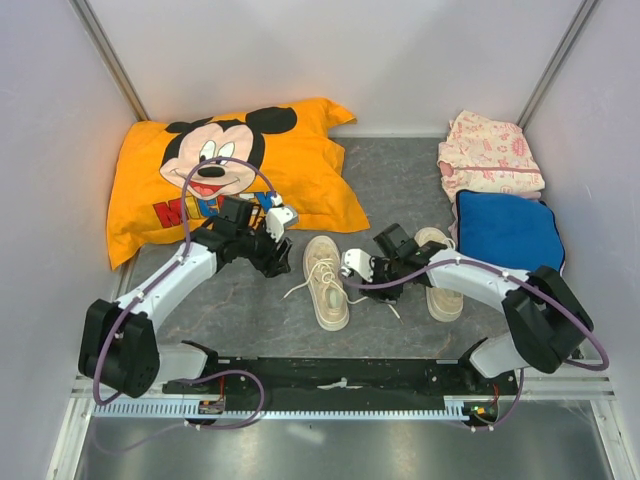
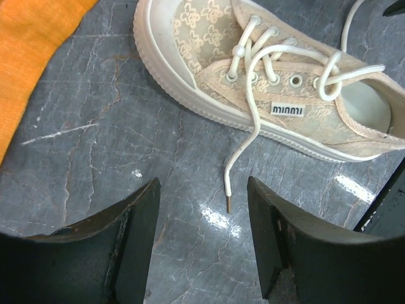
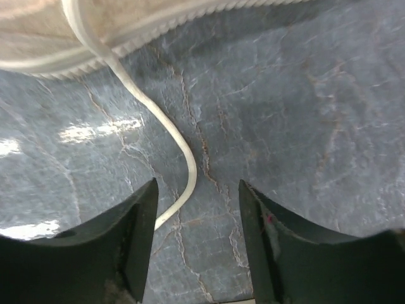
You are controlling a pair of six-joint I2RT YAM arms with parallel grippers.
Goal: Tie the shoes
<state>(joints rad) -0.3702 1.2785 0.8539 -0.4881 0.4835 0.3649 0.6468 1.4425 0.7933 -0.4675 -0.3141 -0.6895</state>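
Overhead, grey marbled tabletop, pale walls; shoes seemingly untied

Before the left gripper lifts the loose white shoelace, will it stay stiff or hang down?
Probably floppy: the thin white lace curves limply over the grey marbled tabletop. It looks light, so the cream-beige sneaker may stay put until it pulls taut. Its capped tip could slip.

The top view looks down from above and behind the arm bases over the whole surface. Each wrist view hangs near it, facing down past its own jaws; the left one shares the left shoe with the top view.
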